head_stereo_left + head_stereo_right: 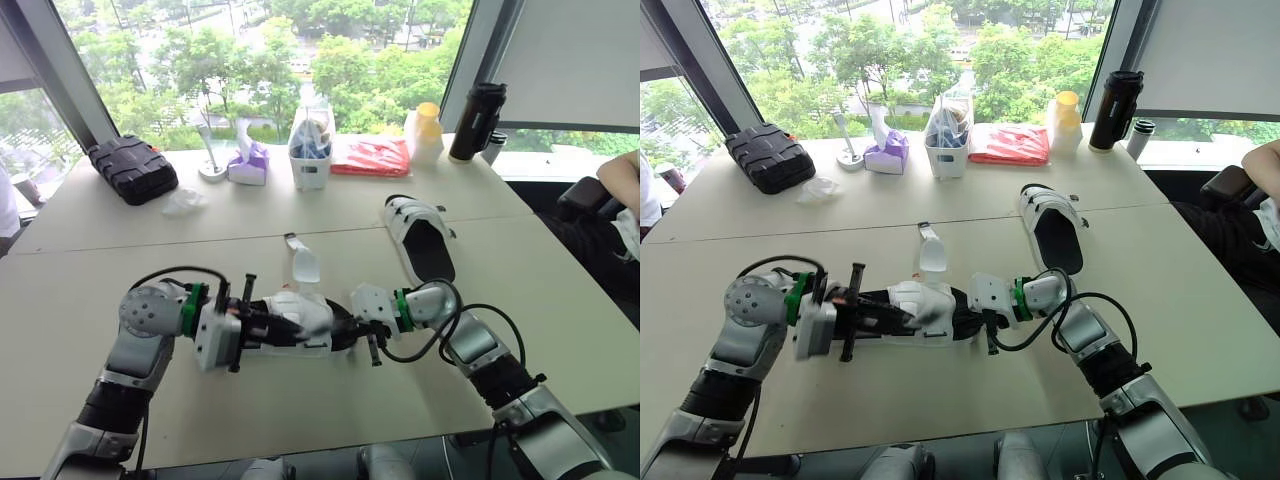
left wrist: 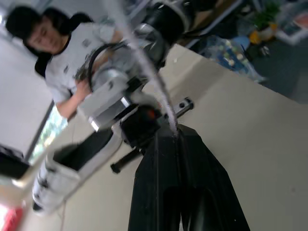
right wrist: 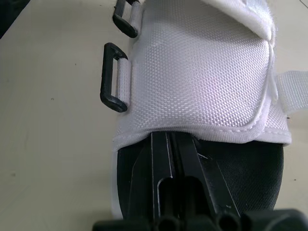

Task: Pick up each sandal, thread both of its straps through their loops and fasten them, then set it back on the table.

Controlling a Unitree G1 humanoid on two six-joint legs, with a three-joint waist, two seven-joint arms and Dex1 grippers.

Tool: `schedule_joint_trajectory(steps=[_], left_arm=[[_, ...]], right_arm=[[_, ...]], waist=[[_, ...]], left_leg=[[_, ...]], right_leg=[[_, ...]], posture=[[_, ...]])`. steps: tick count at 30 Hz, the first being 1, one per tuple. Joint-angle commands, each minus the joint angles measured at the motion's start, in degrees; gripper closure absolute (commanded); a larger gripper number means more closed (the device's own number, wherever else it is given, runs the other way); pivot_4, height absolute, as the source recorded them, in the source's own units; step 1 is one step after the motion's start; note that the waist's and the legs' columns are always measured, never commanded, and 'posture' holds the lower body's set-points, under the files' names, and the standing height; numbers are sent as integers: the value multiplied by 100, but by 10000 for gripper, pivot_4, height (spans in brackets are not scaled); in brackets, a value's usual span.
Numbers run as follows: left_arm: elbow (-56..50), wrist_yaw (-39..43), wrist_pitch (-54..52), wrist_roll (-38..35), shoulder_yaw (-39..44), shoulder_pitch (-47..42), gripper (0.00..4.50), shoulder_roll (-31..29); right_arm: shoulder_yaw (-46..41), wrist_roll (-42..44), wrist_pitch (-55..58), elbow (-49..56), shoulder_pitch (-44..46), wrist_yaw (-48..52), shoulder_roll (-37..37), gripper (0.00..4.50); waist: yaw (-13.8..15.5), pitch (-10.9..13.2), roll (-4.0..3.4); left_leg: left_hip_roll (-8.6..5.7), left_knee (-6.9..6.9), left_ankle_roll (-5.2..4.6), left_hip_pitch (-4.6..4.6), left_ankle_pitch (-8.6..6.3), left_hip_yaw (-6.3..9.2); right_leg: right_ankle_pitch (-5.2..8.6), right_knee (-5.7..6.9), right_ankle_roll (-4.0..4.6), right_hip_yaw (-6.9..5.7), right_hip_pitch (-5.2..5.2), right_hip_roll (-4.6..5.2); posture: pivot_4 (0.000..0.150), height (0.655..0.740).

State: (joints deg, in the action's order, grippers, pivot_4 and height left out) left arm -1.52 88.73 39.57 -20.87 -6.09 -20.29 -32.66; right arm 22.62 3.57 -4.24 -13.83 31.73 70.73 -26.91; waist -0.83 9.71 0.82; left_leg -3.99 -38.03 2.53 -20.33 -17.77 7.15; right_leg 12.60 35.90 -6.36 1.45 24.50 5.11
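One white sandal (image 1: 300, 322) with a black footbed lies at the table's front middle, between my two grippers. My left gripper (image 1: 283, 326) is shut on a thin white strap (image 2: 161, 96) of it, and the strap's edge rises from the fingertips (image 2: 166, 137). My right gripper (image 3: 173, 138) is shut and rests on the footbed, its tips tucked under the white upper (image 3: 202, 72). Two black loops (image 3: 114, 77) hang free at the upper's side. Another strap (image 1: 303, 262) lies loose on the table behind it. The second sandal (image 1: 420, 240) lies further back on the right.
Along the window edge stand a black case (image 1: 132, 168), a tissue box (image 1: 248, 165), a white container (image 1: 311, 150), a red pack (image 1: 370, 157), a yellow-lidded bottle (image 1: 427, 130) and a black flask (image 1: 476, 122). A person's arm (image 1: 622, 175) shows at far right.
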Motion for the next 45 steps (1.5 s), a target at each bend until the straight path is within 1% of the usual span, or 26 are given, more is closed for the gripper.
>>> schedule_joint_trajectory(steps=[1, 5, 6, 7, 14, 15, 19, 21, 23, 27, 29, 30, 32, 33, 35, 37, 38, 40, 45], left_arm=[[15, 349, 800, -328, -224, 84, 44814, -316], [290, 377, 1190, -434, -477, 241, 44814, -801], [338, 363, 1174, -436, -459, 287, 39580, -854], [372, 339, 1169, -441, -457, 314, 36821, -894], [191, -68, 1120, -205, -355, 694, 1615, -1189], [144, -129, 1060, -172, -327, 772, 695, -1270], [-146, -685, 165, -142, -24, 1139, 695, -1681], [-376, -1020, -502, -395, 306, 1505, 695, -1938], [-533, -1177, -954, -475, 596, 1933, 695, -2198], [-1114, -1525, -1903, -776, 1188, 2985, 695, -2449], [-1575, -1605, -2756, -1180, 1528, 3694, 695, -2653], [-1851, -1701, -3252, -1507, 1698, 4006, 695, -2720], [-2444, -1936, -4581, -2402, 1992, 4586, 695, -3004], [-2646, -2159, -5184, -2895, 2110, 4726, 695, -3080], [-2839, -2644, -6198, -3753, 2223, 4762, 695, -3169], [-2912, -3047, -6856, -4293, 2260, 4627, 695, -3129], [-2944, -3155, -7085, -4448, 2293, 4574, 695, -3103], [-3048, -3283, -7542, -4675, 2242, 4493, 695, -3128], [-3219, -3669, -8285, -4633, 1788, 4260, 695, -3007]], right_arm=[[70, -185, -113, -295, 78, 32, 1, 45000], [89, -199, -233, -487, 159, 36, 55, 45000], [93, -208, -262, -526, 169, 36, 66, 45000], [95, -213, -283, -554, 176, 37, 74, 45000], [104, -223, -358, -626, 179, 50, 106, 45000], [102, -213, -341, -602, 171, 56, 103, 45000], [92, -182, -283, -485, 131, 62, 95, 45000], [91, -163, -238, -399, 111, 66, 93, 45000], [69, -99, -106, -253, 97, 68, 103, 45000], [41, -78, 28, -81, 57, 31, 99, 45000], [36, -82, 57, -25, 32, 23, 84, 45000], [34, -81, 75, 0, 22, 15, 80, 45000], [34, -82, 100, 27, 14, 4, 77, 45000], [34, -83, 110, 34, 11, -2, 77, 45000], [35, -92, 120, 53, 7, -10, 79, 45000], [39, -101, 127, 53, 7, -17, 86, 45000], [42, -103, 133, 59, 7, -21, 86, 45000], [55, -118, 122, 44, 17, -32, 90, 45000], [54, -129, 119, 29, 61, -61, 104, 45000]], waist=[[-1, 0, 0], [-3, 1, -1], [-5, 1, -1], [-5, 1, -2], [-16, 2, -4], [-23, 2, -4], [-21, 4, -7], [-28, 9, -11], [-36, 15, -22], [-35, 22, -31], [-36, 25, -32], [-36, 26, -31], [-30, 30, -33], [-24, 32, -35], [-19, 37, -39], [-28, 42, -48], [-36, 44, -51], [-40, 45, -53], [-36, 46, -54]], left_leg=[[0, 0, -2, 0, -1, 0], [0, 0, -9, 1, -4, 0], [0, 0, -10, 1, -5, 0], [0, 0, -10, 1, -5, 0], [4, 0, -10, 6, -5, 1], [4, 0, -10, 5, -5, 1], [7, 0, -11, 6, -5, 1], [8, 0, -11, 5, -5, 2], [13, 1, -14, 6, -7, 2], [40, 2, -20, 3, -11, -6], [44, 2, -25, 2, -14, -12], [48, 2, -27, 2, -15, -12], [58, 2, -30, -1, -18, -15], [59, 2, -31, 1, -18, -14], [62, 2, -32, 2, -18, -11], [64, 2, -32, 5, -18, -11], [66, 2, -32, 6, -18, -12], [68, 2, -31, 6, -18, -18], [69, 4, -30, 4, -19, -39]], right_leg=[[0, 0, 0, 0, 0, 0], [0, -2, 0, 0, -1, 0], [0, -3, 0, 0, -1, -1], [0, -2, 0, 0, -1, -1], [1, 0, -1, 0, -4, -7], [1, 0, -1, 0, -3, -7], [1, 1, -1, 0, -3, -9], [1, 1, -1, 0, -3, -10], [2, 1, -2, 0, -3, -11], [2, -1, -2, -1, -1, -19], [3, -4, -1, 0, 0, -21], [3, -7, -1, -1, 0, -24], [3, -15, 0, 0, -1, -34], [3, -17, 0, 0, -3, -35], [5, -18, 1, -2, -7, -39], [14, -17, 14, -3, -8, -42], [14, -16, 15, -3, -8, -45], [12, -16, 15, -3, -7, -49], [11, -21, 17, -1, -5, -48]], posture=[[1500, 7400], [1500, 7400], [1500, 7400], [1500, 7400], [1500, 7400], [1500, 7400], [1500, 7400], [1500, 7400], [1500, 7400], [1500, 7400], [1500, 7400], [1500, 7400], [1500, 7400], [1500, 7400], [1500, 7400], [1500, 7400], [1500, 7400], [1500, 7400], [1500, 7400]])
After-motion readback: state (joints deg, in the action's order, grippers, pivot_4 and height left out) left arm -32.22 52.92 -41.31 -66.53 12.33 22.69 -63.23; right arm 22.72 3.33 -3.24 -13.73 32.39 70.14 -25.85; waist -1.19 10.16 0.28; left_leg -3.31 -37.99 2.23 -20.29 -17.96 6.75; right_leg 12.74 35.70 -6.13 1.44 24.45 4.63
